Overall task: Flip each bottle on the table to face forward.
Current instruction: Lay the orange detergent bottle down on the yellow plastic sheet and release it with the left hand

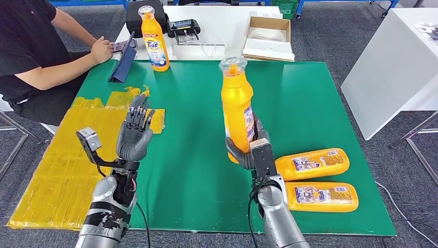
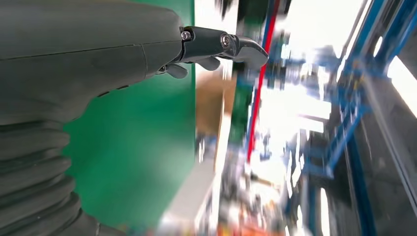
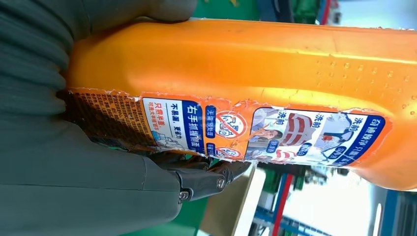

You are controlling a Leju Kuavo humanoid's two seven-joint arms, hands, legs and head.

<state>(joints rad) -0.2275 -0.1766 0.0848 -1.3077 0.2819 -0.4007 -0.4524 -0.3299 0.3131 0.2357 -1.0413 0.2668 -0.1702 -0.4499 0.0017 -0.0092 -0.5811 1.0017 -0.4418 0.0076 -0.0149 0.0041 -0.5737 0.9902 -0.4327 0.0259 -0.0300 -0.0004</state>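
Note:
My right hand grips the lower body of an orange detergent bottle and holds it upright above the green table mat. Up close, the held bottle shows its back label, with my right hand wrapped around it. Two more orange bottles lie flat at the mat's right front, one above the other, back labels up. A fourth bottle stands at the far edge with its Tide front label showing. My left hand is raised over the mat's left edge, fingers apart and empty; its fingers hold nothing.
A person sits at the far left with a hand by a tablet. Yellow taped sheet lies on the left part of the mat. A white table behind carries a cardboard box and a black device. Another white table stands right.

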